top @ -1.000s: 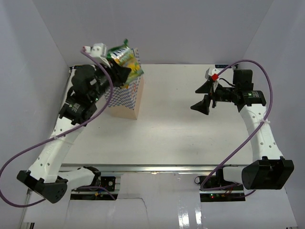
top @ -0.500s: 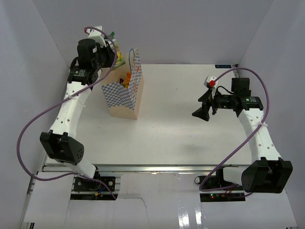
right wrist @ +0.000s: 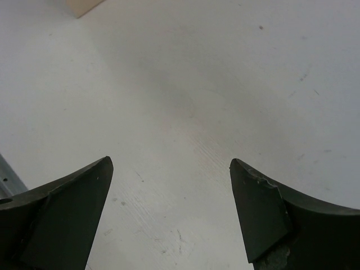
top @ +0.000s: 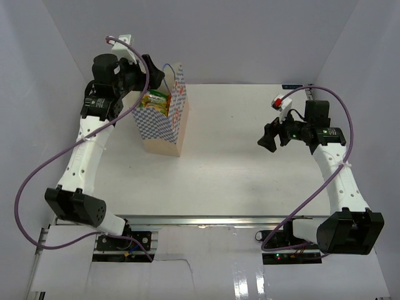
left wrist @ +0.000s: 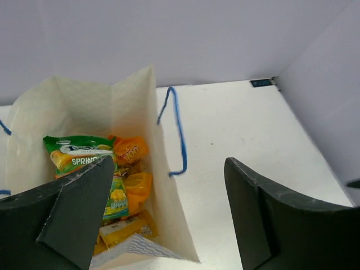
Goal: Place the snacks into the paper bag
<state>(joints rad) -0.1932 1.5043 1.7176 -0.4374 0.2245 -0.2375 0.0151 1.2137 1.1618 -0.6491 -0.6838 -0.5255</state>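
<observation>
Over at the far left of the table [top: 250, 187], we find the left gripper [top: 150, 70] hanging just above the mouth of the paper bag [top: 159, 125], its fingers spread wide with nothing between them. A second ago those fingers pinched the green-yellow pouch [left wrist: 76, 147] above the bag. Now the pouch lies inside, printed face up, beside the orange-yellow pouch [left wrist: 128, 151] and on top of some yellow candy packs [left wrist: 135, 185]. We take the drop as done. The bag stands upright, one blue cord handle [left wrist: 179, 135] at its right wall. We cannot make out the dark brown bar among the packets. The right gripper [right wrist: 169, 163] hovers over bare table well apart from the bag, fingers parted and empty, much as it was before. Every snack we can find sits in the bag, so we judge the task at or near its end, with the left arm only needing to lift away.
</observation>
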